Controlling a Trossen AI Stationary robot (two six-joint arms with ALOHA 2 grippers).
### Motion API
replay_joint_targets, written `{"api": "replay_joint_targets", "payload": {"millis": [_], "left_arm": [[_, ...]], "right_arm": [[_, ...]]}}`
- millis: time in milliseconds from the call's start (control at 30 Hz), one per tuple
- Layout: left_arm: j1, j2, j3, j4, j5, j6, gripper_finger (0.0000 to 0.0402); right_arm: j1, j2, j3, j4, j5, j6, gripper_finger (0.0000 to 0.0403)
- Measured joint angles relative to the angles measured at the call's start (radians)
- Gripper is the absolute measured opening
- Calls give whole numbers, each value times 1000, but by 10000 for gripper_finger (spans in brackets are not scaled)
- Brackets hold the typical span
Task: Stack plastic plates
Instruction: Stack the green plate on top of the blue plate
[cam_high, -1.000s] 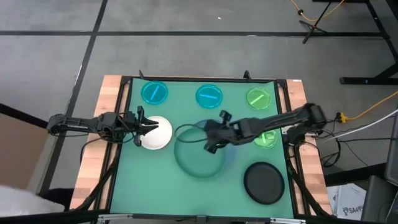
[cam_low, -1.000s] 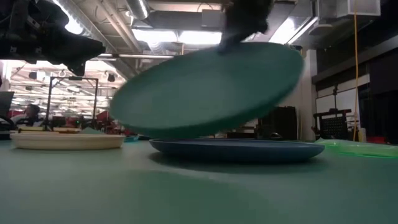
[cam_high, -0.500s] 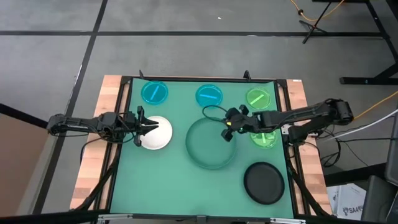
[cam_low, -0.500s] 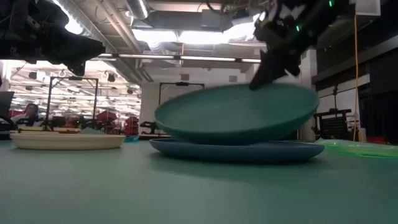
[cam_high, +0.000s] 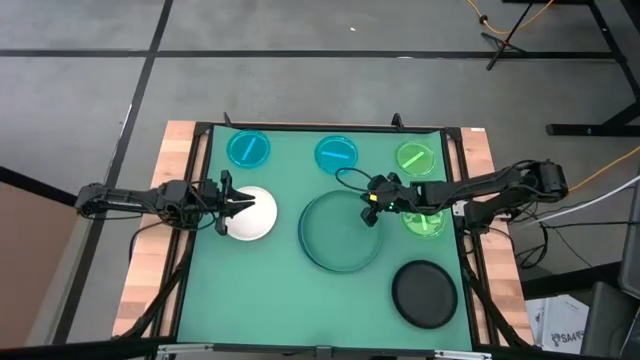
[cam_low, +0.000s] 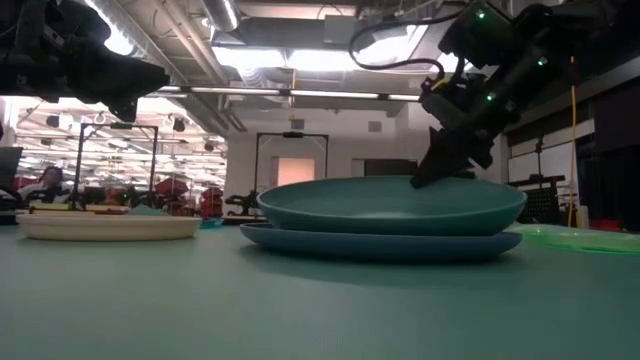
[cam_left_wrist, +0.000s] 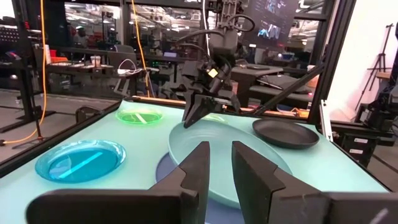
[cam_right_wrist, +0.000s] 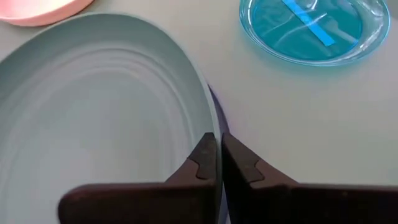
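Fingers (cam_right_wrist: 210, 163) of the right gripper (cam_high: 371, 205) pinch the teal plate's (cam_high: 335, 235) rim; it sits on the blue plate (cam_low: 380, 242), white plate (cam_high: 250, 215) beside it.

The table holds 2 large stacked plates (cam_high: 340, 232), 2 cyan (cam_high: 248, 149), seemingly 2 green (cam_high: 415, 158), 1 white (cam_high: 252, 214), 1 black (cam_high: 424, 293).

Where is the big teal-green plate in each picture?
High view: the large round teal-green plastic plate is mid-table.
Low view: it sits on a large blue plate, centre.
Left wrist view: it lies beyond the fingers.
Right wrist view: it fills the left side.
Shared landmark: the right end effector pinching its rim.
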Motion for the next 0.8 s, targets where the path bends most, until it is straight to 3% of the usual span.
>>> {"api": "replay_joint_targets", "payload": {"millis": [300,633,800], "left_arm": [[0,0,0,0,-12,0,61],[0,0,0,0,-12,0,61],[0,0,0,9,-62,-2,61]], "right_arm": [[0,35,0,43,-2,16,29],[0,109,1,98,-37,1,101],[8,36,82,-81,-65,-36,133]]}}
